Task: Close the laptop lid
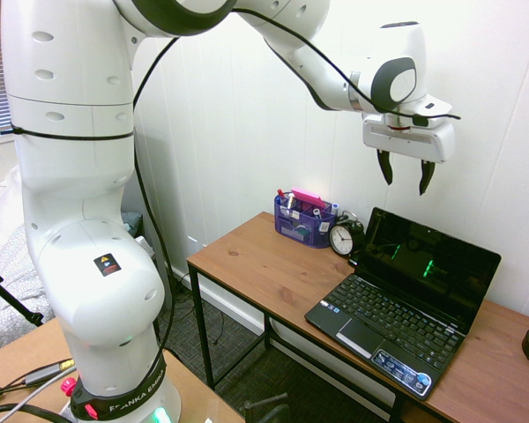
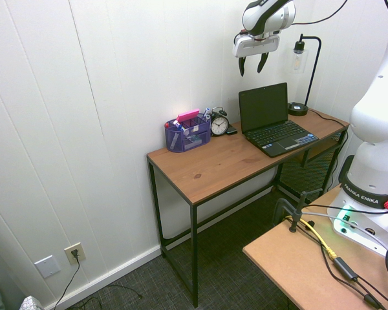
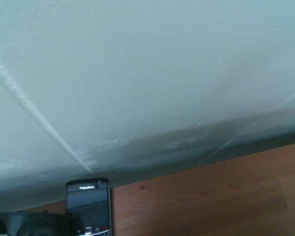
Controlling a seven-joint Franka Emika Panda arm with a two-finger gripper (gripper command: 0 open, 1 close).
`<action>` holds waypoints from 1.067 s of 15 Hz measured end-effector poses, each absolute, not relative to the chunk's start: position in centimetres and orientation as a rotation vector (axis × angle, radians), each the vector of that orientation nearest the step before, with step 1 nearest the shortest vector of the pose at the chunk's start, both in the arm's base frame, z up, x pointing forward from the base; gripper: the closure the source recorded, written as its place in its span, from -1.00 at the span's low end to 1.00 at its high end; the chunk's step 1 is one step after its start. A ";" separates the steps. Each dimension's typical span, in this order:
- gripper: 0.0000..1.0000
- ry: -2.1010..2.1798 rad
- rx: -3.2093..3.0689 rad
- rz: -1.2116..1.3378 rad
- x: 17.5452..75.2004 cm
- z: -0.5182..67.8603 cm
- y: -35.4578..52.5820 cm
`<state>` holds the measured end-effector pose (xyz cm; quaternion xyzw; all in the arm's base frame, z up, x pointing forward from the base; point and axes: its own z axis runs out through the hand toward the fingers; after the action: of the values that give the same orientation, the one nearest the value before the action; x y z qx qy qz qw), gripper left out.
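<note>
Gripper (image 1: pixel 406 177) hangs in the air above the laptop lid (image 1: pixel 430 263), fingers apart, nothing between them, pointing mostly down. Lid is up, roughly upright, screen dark (some green glints on it), hinged to the small black laptop (image 1: pixel 386 320) on the wooden desk (image 1: pixel 264 260) near the wall. Left of the laptop in the first exterior view: black alarm clock (image 1: pixel 342 238), then a blue mesh organizer (image 1: pixel 304 222) with pens and something pink. Wrist view shows mostly white wall, a strip of desk and a BlackBerry phone (image 3: pixel 88 206) lying by the wall. Desk lamp (image 2: pixel 301 77) stands at the desk's far end.
</note>
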<state>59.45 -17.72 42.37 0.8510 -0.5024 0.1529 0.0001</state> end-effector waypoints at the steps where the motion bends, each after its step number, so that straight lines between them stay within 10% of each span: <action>1: 1.00 -1.592 2.667 0.470 59.7 42.2 -18.7; 16: 1.00 -1.753 2.577 0.313 61.9 33.7 -26.5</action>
<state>61.90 -26.55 33.74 0.8227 -0.5596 0.1000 0.0044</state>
